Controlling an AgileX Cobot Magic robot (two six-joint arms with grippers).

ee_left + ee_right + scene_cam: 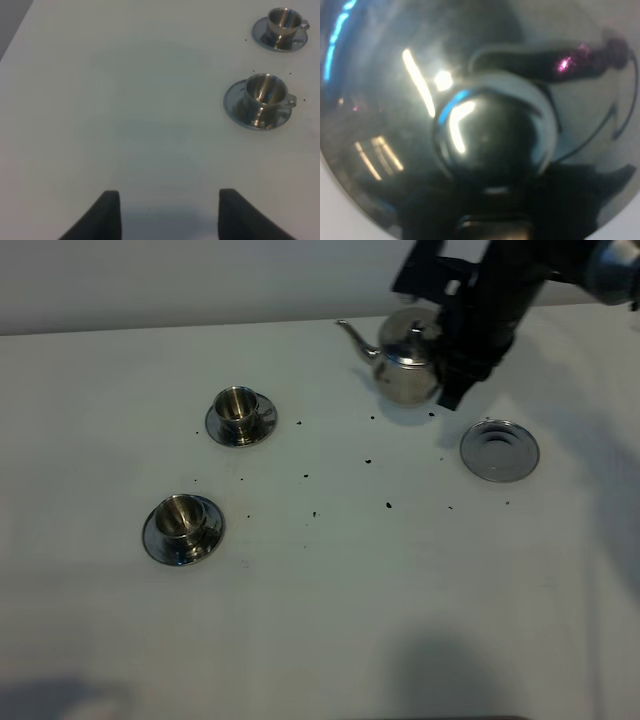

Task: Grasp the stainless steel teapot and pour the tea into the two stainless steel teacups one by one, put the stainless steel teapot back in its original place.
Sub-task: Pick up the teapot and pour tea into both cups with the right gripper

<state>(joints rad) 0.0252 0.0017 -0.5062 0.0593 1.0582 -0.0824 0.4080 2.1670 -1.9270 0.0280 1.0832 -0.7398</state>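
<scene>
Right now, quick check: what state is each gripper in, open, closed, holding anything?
Left gripper: open, holding nothing.
Right gripper: closed on the stainless steel teapot, at its handle side.

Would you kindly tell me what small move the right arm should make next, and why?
Probably carry the teapot left toward the nearer teacup: the right gripper holds it off its steel disc, spout pointing that way, and that cup looks empty.
</scene>
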